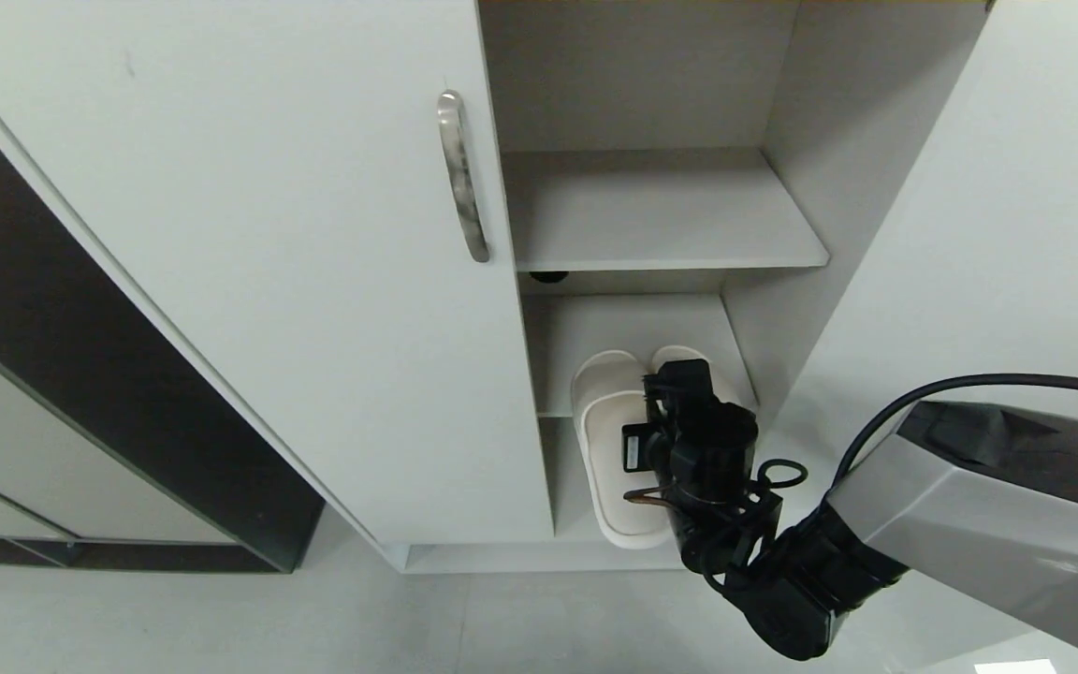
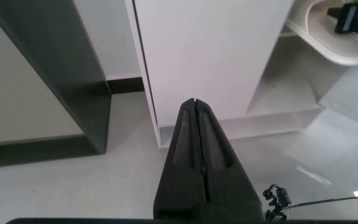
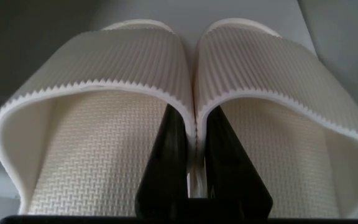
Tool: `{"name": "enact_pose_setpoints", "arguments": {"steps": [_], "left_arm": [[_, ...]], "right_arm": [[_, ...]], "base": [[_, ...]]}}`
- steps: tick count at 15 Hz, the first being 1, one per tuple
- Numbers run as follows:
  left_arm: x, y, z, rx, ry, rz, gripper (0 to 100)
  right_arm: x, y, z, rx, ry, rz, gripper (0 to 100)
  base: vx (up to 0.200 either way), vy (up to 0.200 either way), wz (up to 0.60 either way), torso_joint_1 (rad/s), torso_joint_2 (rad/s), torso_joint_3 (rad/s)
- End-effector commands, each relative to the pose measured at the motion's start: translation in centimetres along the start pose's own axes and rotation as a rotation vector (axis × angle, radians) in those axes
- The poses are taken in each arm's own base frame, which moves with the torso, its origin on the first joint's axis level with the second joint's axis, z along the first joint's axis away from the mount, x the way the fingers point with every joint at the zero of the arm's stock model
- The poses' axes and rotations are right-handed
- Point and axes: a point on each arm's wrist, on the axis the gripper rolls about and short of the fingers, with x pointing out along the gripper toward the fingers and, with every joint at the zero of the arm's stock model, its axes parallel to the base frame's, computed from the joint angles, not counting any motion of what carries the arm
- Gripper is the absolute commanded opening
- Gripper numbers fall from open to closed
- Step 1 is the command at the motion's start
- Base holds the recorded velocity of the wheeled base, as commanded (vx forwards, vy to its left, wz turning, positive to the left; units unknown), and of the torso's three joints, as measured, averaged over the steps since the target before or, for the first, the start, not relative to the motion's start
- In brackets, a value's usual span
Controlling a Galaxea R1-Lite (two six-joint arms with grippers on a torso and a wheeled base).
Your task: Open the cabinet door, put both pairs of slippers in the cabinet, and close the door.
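Nearest the robot, left gripper (image 2: 194, 115) hangs over the floor before the closed left door (image 1: 268, 234), fingers pressed together, empty. Farther in, right gripper (image 3: 194, 124) pinches the pair of slippers (image 1: 609, 440) by their touching inner walls, toes over the lower shelf (image 1: 633, 323) of the open compartment, heels outside. Judged light, soft, ribbed foam: likely to bend and could slide apart, so this central hold clamping both walls suits; set down flat.

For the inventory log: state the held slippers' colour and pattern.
Cream-white slippers, ribbed straps, herringbone-textured insoles; best in the right wrist view.
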Motion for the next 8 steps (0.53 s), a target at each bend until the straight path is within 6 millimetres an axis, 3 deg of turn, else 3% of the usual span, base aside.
{"name": "enact_pose_setpoints", "arguments": {"steps": [1,3,8], "left_arm": [[0.0,0.0,0.0,-0.007,0.001,0.001,0],[0.0,0.0,0.0,-0.012,0.001,0.02,0],[0.0,0.0,0.0,-0.024,0.001,0.021,0]], "right_arm": [[-0.2,-0.1,-0.1,-0.005,0.007,0.003,0],[0.2,0.1,-0.2,-0.001,0.003,0.027,0],[3.7,0.4,-0.2,0.006,-0.008,-0.011,0]], "base": [[0.0,0.0,0.0,0.0,0.0,0.0],[0.0,0.0,0.0,0.0,0.0,0.0],[0.0,0.0,0.0,0.0,0.0,0.0]]}}
